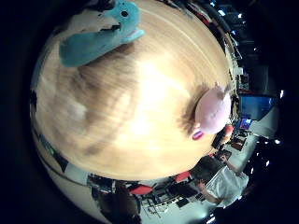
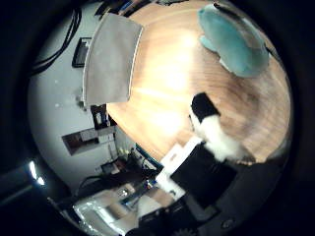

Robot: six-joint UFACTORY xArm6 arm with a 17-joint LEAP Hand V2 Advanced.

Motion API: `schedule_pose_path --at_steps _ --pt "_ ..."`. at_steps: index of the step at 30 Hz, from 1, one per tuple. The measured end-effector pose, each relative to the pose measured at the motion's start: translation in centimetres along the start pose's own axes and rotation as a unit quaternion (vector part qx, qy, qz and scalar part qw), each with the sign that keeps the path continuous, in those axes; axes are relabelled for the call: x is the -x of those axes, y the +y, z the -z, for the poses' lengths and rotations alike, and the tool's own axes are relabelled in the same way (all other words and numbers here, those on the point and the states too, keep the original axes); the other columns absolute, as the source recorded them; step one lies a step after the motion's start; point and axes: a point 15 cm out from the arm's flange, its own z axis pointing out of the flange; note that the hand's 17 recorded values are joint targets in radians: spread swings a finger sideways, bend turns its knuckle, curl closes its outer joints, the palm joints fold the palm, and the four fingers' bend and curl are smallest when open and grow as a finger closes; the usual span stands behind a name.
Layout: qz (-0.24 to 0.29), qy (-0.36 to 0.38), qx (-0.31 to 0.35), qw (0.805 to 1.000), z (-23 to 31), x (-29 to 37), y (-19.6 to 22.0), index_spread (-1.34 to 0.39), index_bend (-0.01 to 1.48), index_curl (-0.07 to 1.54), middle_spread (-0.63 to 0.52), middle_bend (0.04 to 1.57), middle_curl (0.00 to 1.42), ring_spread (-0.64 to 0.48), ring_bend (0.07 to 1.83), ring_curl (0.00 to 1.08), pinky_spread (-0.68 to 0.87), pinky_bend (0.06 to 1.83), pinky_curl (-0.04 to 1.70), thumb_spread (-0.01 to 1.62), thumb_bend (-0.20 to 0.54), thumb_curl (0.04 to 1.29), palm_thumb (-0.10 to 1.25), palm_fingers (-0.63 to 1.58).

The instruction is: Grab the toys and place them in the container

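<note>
A teal plush toy (image 1: 98, 35) lies on the round wooden table (image 1: 131, 103) close by my fingers. A pink plush toy (image 1: 211, 110) lies at the table's rim, away from the teal one. In the thumb side view the teal toy (image 2: 234, 41) shows again on the wood, and a grey rectangular container (image 2: 110, 57) stands at the table's edge. My hand (image 2: 210, 126) is over the table. One black and white finger reaches out straight above the wood, with nothing in it. The teal toy is near the palm.
The table's edge (image 2: 148, 138) drops to a room with desks, chairs and shelves around it. Bare wood lies between the toys and the container.
</note>
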Motion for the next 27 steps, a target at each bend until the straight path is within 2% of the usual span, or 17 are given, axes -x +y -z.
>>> schedule_pose_path --at_steps 7,12,13,16,19,21,24,27 --pt "-0.002 0.001 -0.006 1.000 -0.3 -0.1 -0.2 -0.59 0.18 0.37 -0.51 0.37 0.37 -0.46 0.93 0.32 -0.36 1.00 0.04 1.02 -0.005 0.51 0.79 0.97" --pt "-0.005 -0.012 -0.016 1.000 -0.2 0.4 -0.6 -0.60 0.21 0.42 -0.53 0.49 0.46 -0.42 1.01 0.38 -0.55 1.12 0.12 1.02 -0.002 0.54 0.85 1.21" --pt "-0.004 -0.016 -0.019 1.000 -0.2 0.6 -0.7 -0.60 0.21 0.42 -0.53 0.49 0.46 -0.42 1.01 0.38 -0.55 1.12 0.12 1.02 -0.002 0.54 0.85 1.21" --pt "-0.004 -0.027 -0.029 0.999 0.0 1.1 -1.2 -0.61 0.34 0.51 -0.53 0.63 0.55 -0.38 1.08 0.44 -0.55 1.22 0.20 1.03 0.015 0.57 0.93 1.29" --pt "-0.003 -0.051 -0.052 0.997 0.4 1.9 -2.1 -0.62 0.52 0.61 -0.52 0.73 0.63 -0.37 1.12 0.48 -0.46 1.32 0.26 1.03 0.042 0.61 1.00 1.28" --pt "-0.005 -0.070 -0.072 0.995 0.9 2.4 -2.7 -0.62 0.67 0.70 -0.52 0.82 0.70 -0.37 1.15 0.51 -0.40 1.40 0.30 1.03 0.060 0.63 1.05 1.24" --pt "-0.005 -0.078 -0.092 0.993 1.9 2.5 -3.4 -0.59 0.83 0.80 -0.52 0.92 0.79 -0.37 1.22 0.57 -0.33 1.49 0.36 1.02 0.063 0.67 1.08 1.14" --pt "-0.001 -0.074 -0.097 0.992 2.7 2.3 -3.7 -0.56 0.90 0.87 -0.51 0.99 0.86 -0.37 1.26 0.62 -0.29 1.55 0.40 1.01 0.065 0.70 1.10 1.09"
